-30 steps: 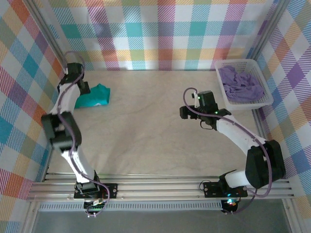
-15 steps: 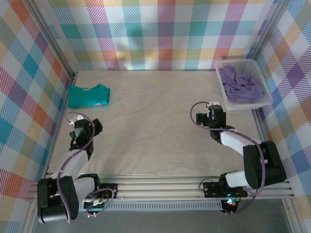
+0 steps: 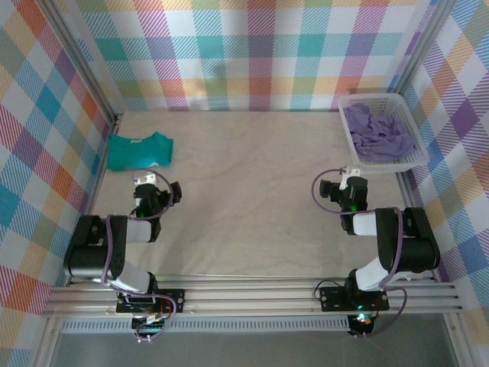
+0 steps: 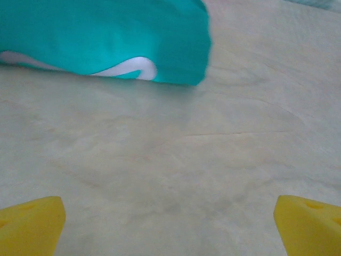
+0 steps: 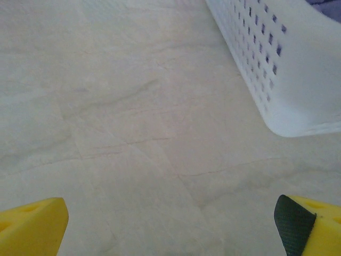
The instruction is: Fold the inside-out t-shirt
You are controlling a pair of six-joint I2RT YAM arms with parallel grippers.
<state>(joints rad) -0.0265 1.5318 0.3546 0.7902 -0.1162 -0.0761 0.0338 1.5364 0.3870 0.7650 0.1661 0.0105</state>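
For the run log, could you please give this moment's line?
teal-green cotton t-shirt: folded, free | left claw: open | right claw: open

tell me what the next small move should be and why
Probably none, just park both arms: the teal t-shirt already lies as a compact folded bundle at the far left, and the left claw and right claw are open, empty and apart from it.

A white perforated basket (image 3: 386, 165) stands on the pale marbled table (image 3: 252, 191), ahead of the right fingers (image 5: 32, 226) and off to their right, with its rounded near corner near them in the right wrist view. A crumpled lavender garment (image 3: 378, 134) lies inside it. Bare table surface lies between the left fingers (image 4: 29, 226). Plaid walls (image 3: 252, 53) enclose three sides.
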